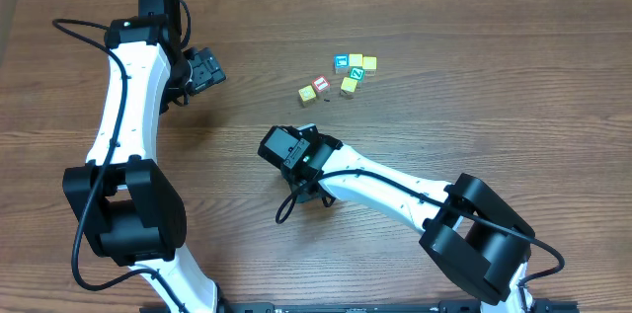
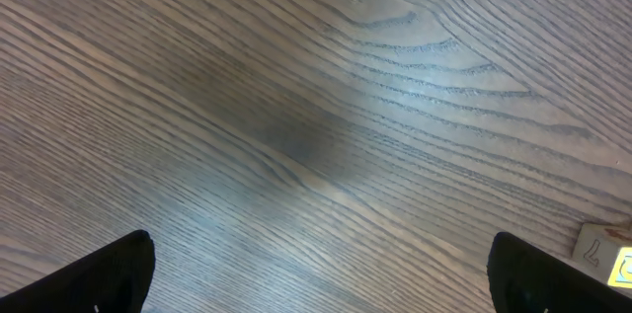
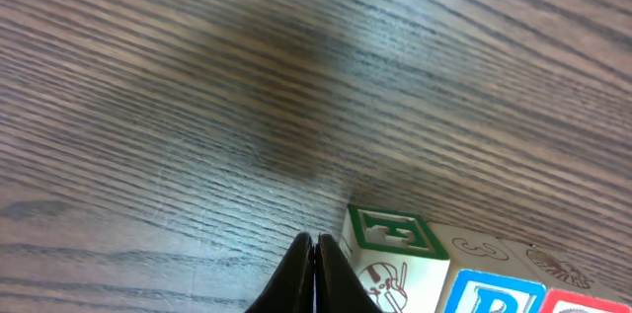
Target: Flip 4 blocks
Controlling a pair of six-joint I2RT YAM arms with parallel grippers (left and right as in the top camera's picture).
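right gripper: fingers together, nothing clamped between them, tips low over the wooden table. just right of those closed tips in the right wrist view stands a cube with a green-bordered letter face, close beside the fingers; touching or not, cannot tell. further right of it, along the frame's bottom edge, a blue-bordered block and a red-bordered block, each only partly in frame.

left gripper: fingers spread wide apart, holding nothing, bare wood between them. past the finger at the frame's right in the left wrist view, in the corner, a cream cube face with a dark letter mark, cut off, can't say which cube it is.

overhead: the blocks lie in a loose cluster flat on the table, none in either gripper. cluster is nearer the right fingers than the left ones, left gripper well apart off to the side. letters too small to read from above.
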